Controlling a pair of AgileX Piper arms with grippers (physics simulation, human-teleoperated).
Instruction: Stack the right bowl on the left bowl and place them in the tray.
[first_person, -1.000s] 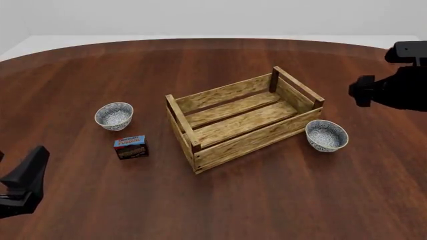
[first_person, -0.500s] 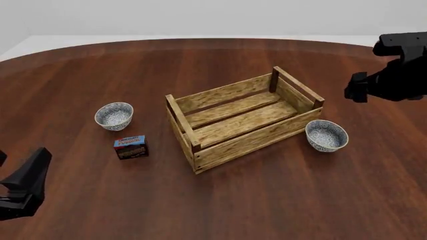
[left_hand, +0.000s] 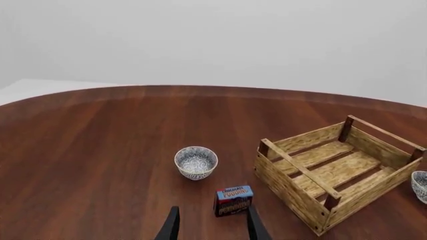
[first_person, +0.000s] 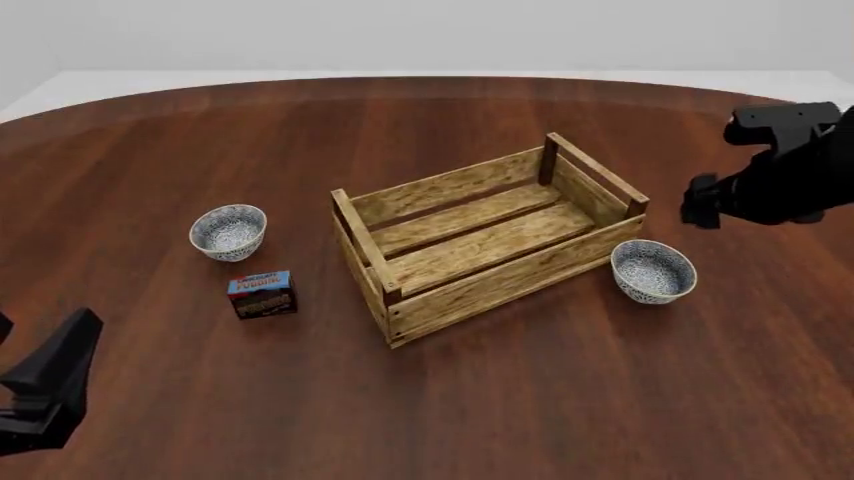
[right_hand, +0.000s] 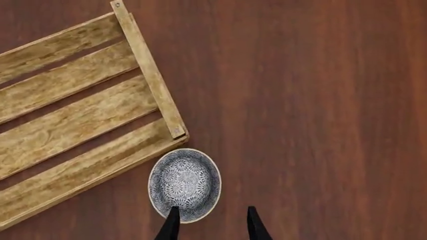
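The left bowl (first_person: 228, 231), white with blue-grey speckles, stands left of the tray (first_person: 507, 285). It also shows in the left wrist view (left_hand: 196, 162). Its twin, the right bowl (first_person: 653, 271), stands by the tray's right front corner and shows from above in the right wrist view (right_hand: 184, 184). The wooden slatted tray holds nothing. My right gripper (right_hand: 211, 227) is open and empty, above the right bowl and pointing down; in the front view it (first_person: 727, 195) hangs up and to the right of that bowl. My left gripper (left_hand: 212, 227) is open and empty, low at the near left (first_person: 54, 380), well short of the left bowl.
A small blue-and-brown pudding box (first_person: 263, 294) lies just in front of the left bowl, between it and my left gripper (left_hand: 233, 199). The tray (left_hand: 363, 192) sits at an angle in the middle of the round dark wooden table (first_person: 561, 400).
My right arm has swung and shifted a little left, toward the right bowl. My left gripper has sunk slightly toward the near edge. The bowls, box and tray have not moved.
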